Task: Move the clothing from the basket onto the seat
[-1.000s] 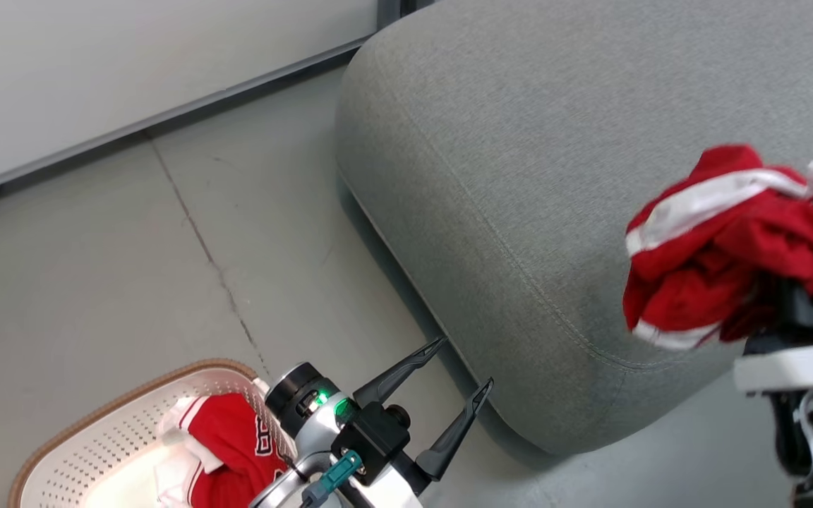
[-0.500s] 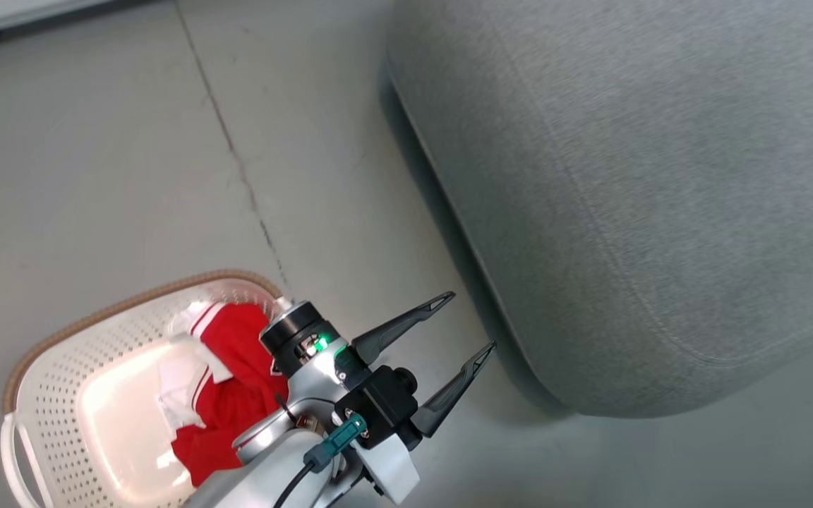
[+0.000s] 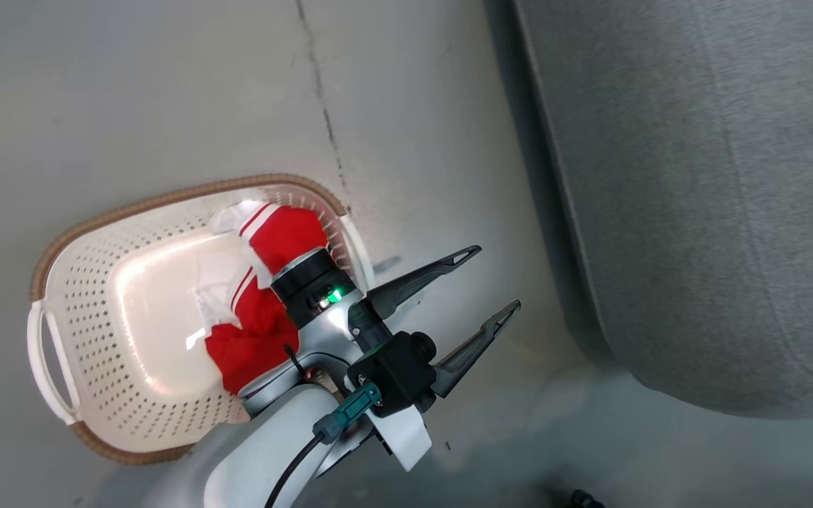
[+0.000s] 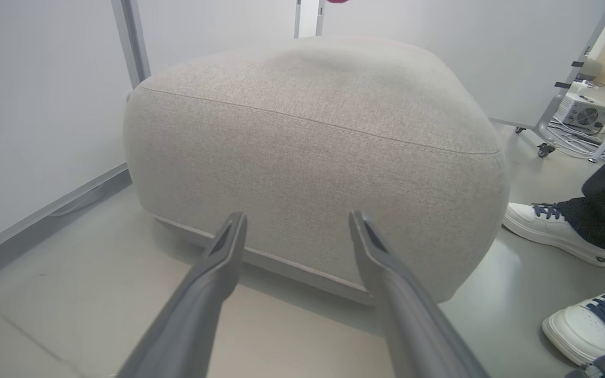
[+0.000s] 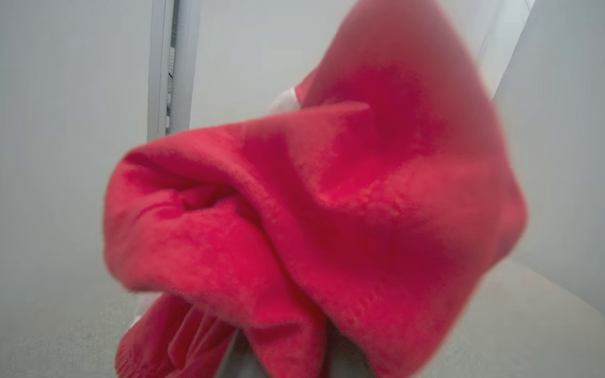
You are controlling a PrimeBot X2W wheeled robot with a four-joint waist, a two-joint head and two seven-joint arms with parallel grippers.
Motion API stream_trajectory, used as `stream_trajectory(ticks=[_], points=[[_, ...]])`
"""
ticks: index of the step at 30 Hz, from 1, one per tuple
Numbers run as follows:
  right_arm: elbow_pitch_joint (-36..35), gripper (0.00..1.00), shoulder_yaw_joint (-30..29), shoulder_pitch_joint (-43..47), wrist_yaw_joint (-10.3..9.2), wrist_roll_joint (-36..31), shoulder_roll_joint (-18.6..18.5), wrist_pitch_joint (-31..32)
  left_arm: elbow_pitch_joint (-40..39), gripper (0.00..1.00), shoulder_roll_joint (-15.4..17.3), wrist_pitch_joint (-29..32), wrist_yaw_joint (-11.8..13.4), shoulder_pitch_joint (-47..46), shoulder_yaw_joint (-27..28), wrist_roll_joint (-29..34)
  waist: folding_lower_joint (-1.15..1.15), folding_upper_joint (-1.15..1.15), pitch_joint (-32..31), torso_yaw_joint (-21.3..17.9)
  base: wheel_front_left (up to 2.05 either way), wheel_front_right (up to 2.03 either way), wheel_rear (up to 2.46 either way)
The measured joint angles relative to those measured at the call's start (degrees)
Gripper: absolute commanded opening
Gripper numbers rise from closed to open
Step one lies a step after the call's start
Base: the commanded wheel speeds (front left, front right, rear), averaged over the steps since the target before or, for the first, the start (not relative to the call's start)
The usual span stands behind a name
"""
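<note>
Cloth crowds the right wrist view: a red garment (image 5: 323, 226) bunches up from 6 o'clock, where the right gripper's fingers lie buried, jaws pinched almost together on the fabric. Pale upholstery of the seat (image 5: 554, 325) shows under it at 4 and 8 o'clock, so the bundle probably hangs above the cushion, though blur hides the gap between them. Letting go there looks like the next call. In the head view the left gripper (image 3: 495, 279) is spread wide and empty, fingers aimed at 2 o'clock toward the seat. The basket (image 3: 166, 197) sits on the floor at 9 o'clock, behind its wrist. The jersey (image 3: 286, 236) lies inside, running roughly 1 to 7 o'clock, its right edge covered by the left arm, the nearer one. A person's shoes (image 4: 549, 231) stand beside the seat's corner.
</note>
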Motion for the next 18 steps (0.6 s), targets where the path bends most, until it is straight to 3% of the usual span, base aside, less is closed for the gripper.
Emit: stream_trajectory(ticks=[9, 17, 18], points=[[12.5, 0.0, 2.0, -5.1, 0.01, 1.1, -0.7, 0.0, 0.0, 1.0, 1.1, 0.0, 0.0, -1.6, -1.0, 0.9, 0.0, 0.0, 5.6, 2.9, 0.0, 0.0, 0.0], [19.1, 0.0, 5.6, -6.3, 0.01, 0.4, -0.6, 0.0, 0.1, 1.0, 0.9, 0.0, 0.0, -2.3, -0.6, 0.9, 0.0, 0.0, 7.9, 3.7, 0.0, 0.0, 0.0], [19.6, 0.9, 5.4, -6.3, 0.01, 0.4, -0.6, 0.0, 0.1, 1.0, 0.9, 0.0, 0.0, -2.3, -0.6, 0.9, 0.0, 0.0, 7.9, 3.7, 0.0, 0.0, 0.0]])
